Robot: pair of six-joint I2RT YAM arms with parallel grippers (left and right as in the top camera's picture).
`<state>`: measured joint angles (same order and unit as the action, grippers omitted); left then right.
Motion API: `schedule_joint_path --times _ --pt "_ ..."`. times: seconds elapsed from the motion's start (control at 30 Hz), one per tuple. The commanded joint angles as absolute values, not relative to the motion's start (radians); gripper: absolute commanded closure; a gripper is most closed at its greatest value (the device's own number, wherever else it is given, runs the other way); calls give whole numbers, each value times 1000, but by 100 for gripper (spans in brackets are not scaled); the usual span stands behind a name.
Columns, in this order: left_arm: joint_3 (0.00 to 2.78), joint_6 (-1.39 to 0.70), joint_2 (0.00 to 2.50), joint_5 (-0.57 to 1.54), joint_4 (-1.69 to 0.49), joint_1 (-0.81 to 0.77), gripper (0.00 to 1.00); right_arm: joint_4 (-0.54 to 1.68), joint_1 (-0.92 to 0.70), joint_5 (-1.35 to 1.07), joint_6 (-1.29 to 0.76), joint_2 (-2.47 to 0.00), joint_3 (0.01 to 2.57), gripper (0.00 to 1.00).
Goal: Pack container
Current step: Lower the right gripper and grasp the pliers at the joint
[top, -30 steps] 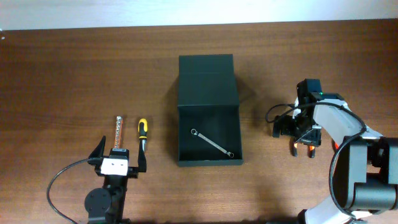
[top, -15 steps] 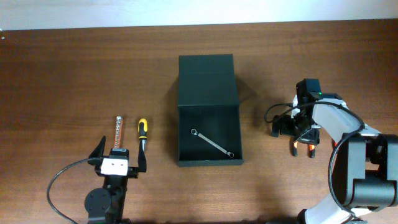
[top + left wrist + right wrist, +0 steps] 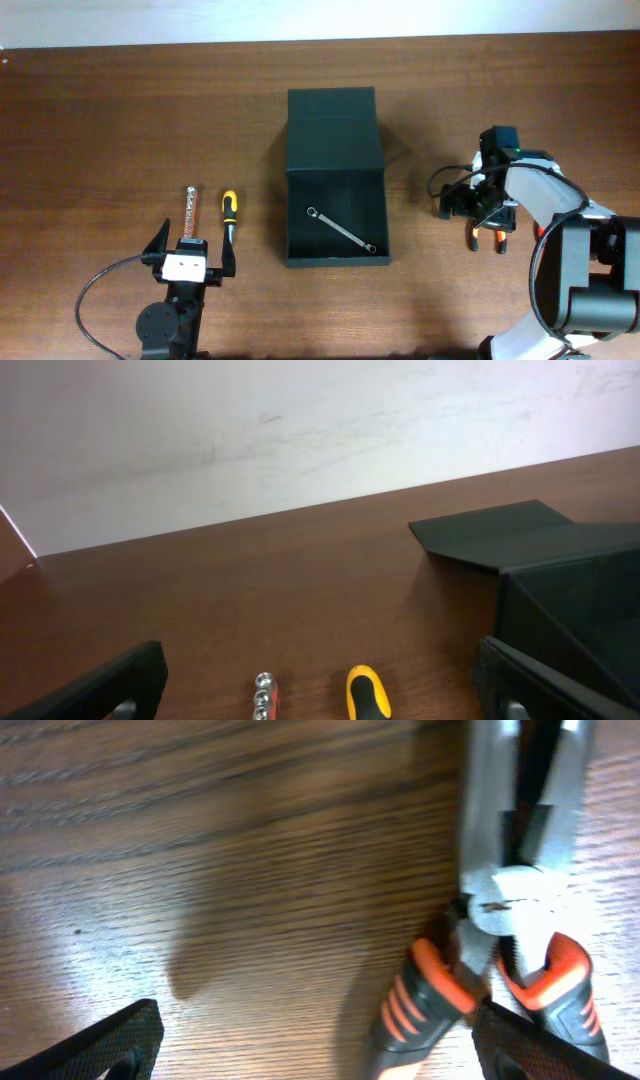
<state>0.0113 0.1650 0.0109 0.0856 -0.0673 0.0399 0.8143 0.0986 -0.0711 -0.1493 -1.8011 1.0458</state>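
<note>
Tools lay nearest the arms, set out flat on the table (image 3: 100,120) where fingers could come down on them. At the near left, the left gripper (image 3: 193,250) stood spread wide with nothing in it, well above the wood and facing twelve o'clock. A yellow-and-black screwdriver (image 3: 229,213) lay just off at its one o'clock and a knurled metal bit (image 3: 191,208) at its twelve, both lengthwise to its reach, which I took for easy picking. Over on the right, the right gripper (image 3: 478,216) hung close above the orange-handled pliers (image 3: 512,890), jaws wide apart and closed on nothing. Its own camera showed the handles sitting toward one finger rather than centred, so I judged a grasp was being lined up. The container (image 3: 330,192) sat mid-table between the arms, at about two o'clock from the left gripper and nine o'clock from the right, well apart from both. It was open, a slim wrench (image 3: 340,229) lying slantwise on its floor. Farthest off, its lid (image 3: 332,125) lay folded back at twelve o'clock, leaving the mouth free for loading.
</note>
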Motion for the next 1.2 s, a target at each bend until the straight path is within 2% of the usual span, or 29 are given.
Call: schedule_joint_path --times 0.0,0.6,0.77,0.97,1.03,1.17 --pt "9 178 6 82 -73 44 1 815 141 -68 -173 -1808 1041 1" --pt "9 178 6 82 -73 44 1 848 163 -30 -161 -1808 1041 0" --pt "9 178 6 82 -73 44 1 849 163 -30 -161 -1808 1041 26" --pt "9 178 6 82 -73 44 1 848 163 -30 -161 -1808 1041 44" --pt "9 178 6 82 -73 44 1 848 163 -30 -161 -1808 1041 56" --pt "9 178 6 82 -73 44 1 848 163 -28 -161 -1808 1041 62"
